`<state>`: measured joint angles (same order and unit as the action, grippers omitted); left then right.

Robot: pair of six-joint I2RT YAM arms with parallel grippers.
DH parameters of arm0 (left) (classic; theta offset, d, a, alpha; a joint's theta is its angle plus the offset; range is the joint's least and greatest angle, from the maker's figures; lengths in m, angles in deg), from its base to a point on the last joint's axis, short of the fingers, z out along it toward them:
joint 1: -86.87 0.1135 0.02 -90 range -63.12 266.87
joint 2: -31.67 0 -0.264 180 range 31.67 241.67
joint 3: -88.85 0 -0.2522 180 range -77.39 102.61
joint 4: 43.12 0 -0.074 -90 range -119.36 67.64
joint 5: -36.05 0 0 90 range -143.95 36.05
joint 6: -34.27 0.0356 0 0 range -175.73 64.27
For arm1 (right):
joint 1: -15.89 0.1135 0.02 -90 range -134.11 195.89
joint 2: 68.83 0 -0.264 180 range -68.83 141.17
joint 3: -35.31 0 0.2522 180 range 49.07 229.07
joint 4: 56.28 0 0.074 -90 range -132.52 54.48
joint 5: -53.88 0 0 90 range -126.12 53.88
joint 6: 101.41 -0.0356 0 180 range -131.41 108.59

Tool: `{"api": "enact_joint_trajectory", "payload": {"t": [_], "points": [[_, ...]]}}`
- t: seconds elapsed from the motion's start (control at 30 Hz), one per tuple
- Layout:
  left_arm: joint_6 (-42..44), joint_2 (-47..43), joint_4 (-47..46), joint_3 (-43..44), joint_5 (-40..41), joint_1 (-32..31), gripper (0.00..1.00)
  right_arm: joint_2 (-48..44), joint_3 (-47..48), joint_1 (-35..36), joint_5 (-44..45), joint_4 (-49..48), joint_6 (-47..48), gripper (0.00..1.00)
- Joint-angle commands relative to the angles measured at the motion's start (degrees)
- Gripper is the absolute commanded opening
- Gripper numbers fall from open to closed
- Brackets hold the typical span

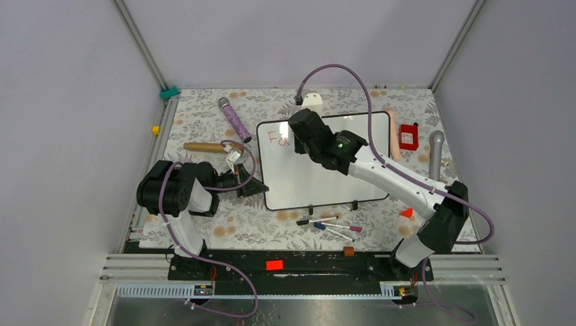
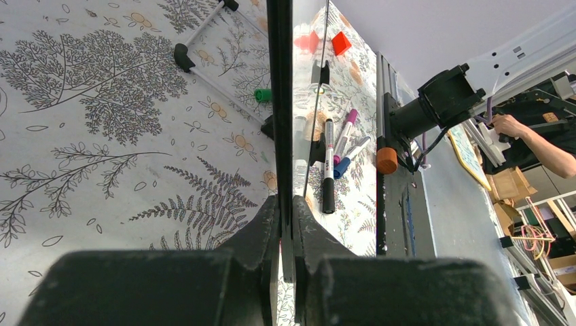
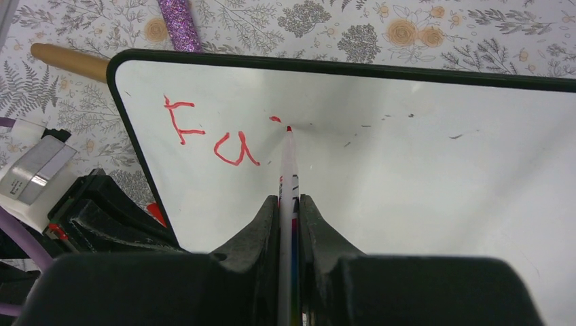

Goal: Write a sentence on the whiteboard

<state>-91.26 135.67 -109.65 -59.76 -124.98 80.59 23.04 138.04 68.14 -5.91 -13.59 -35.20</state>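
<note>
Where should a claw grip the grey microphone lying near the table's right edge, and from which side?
Probably its slim handle, mid-length, from straight above. The grey microphone lies flat, running front to back, with nothing touching either long side, so fingers should fit left and right of it.

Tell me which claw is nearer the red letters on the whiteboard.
Right. The right claw holds a marker whose tip sits just beside the red letters; the left claw clamps the left edge of the whiteboard, farther off.
</note>
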Motion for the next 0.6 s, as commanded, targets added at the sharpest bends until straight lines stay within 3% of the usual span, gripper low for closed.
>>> {"api": "enact_joint_trajectory", "payload": {"t": [0.0, 0.57], "points": [[2.62, -0.14, -3.92, 0.41, -3.65, -0.75, 0.0, -5.67, -3.07, -0.83, -1.46, -4.39, -0.04, 0.0], [2.57, -0.13, -3.91, 0.39, -3.63, -0.72, 0.0, -2.05, -2.35, -0.79, -3.89, -2.66, -0.65, 0.0]]}}
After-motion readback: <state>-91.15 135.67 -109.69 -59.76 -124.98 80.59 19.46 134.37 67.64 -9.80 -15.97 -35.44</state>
